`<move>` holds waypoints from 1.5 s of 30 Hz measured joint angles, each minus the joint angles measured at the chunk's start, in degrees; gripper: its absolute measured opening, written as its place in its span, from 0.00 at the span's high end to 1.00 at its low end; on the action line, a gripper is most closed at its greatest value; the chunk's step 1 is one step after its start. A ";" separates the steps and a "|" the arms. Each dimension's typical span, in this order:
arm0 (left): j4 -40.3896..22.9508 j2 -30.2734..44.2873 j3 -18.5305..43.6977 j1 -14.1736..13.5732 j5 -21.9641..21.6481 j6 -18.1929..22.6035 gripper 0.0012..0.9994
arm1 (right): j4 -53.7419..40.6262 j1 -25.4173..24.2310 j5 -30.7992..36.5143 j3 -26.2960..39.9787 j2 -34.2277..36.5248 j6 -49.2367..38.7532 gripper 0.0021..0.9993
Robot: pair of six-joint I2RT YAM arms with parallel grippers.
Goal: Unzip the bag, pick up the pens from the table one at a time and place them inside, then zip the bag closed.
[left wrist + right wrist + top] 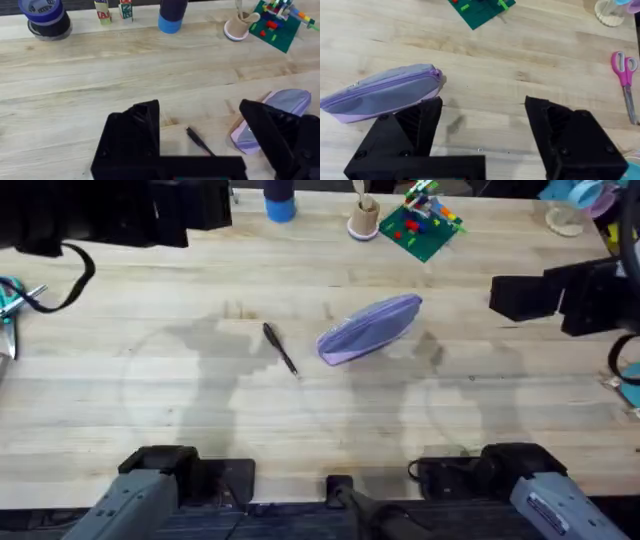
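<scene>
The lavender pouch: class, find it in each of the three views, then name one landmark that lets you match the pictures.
Overhead: the lavender pouch lies near the table's middle, right of the black pen.
Left wrist: at the right edge, partly behind one finger.
Right wrist: at the left, above one finger.
Shared landmark: the green brick baseplate, beyond the pouch in all three views.

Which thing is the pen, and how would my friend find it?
Look at the middle of the big wooden table. Find the purple bag lying there; the pen lies apart from it on the bare wood, on the left arm's side. It is a thin black stick, shorter than the bag and the only dark, skinny thing near it.
</scene>
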 joint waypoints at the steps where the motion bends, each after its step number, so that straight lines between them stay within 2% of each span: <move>1: -0.36 0.20 0.29 0.00 0.20 0.00 0.01 | -0.04 0.00 -0.02 0.00 -0.02 0.00 0.00; 8: -2.90 0.28 0.68 0.00 1.30 0.00 0.01 | -0.15 0.00 0.00 0.07 -0.01 -0.06 0.00; 11: -4.09 0.28 0.68 0.00 3.94 1.21 0.01 | -0.17 0.00 0.00 0.07 0.00 -0.17 0.00; 14: -6.93 0.28 0.70 0.00 10.12 7.14 0.01 | -0.15 0.00 0.00 0.07 -0.02 -0.43 0.00; 17: -10.88 0.28 0.70 0.00 17.81 16.13 0.01 | -0.07 0.00 0.00 0.07 0.00 -1.19 0.00; 22: -14.27 0.28 0.70 0.00 27.14 27.50 0.01 | -0.02 0.00 0.00 0.07 0.01 -1.70 0.00; 24: -14.49 0.28 0.70 0.00 30.04 30.71 0.01 | 0.00 0.00 0.00 0.07 0.01 -1.75 0.00; 29: -14.52 0.28 0.70 -0.61 35.58 34.62 0.01 | 0.38 0.00 0.00 0.07 -0.01 -1.95 0.00; 35: -14.76 0.34 0.70 -4.01 38.44 39.81 0.01 | 1.45 0.00 0.00 0.09 -0.01 -2.12 0.00; 45: -11.01 1.89 0.74 -4.13 38.87 42.45 0.01 | 1.53 0.00 0.00 0.09 0.01 -2.12 0.00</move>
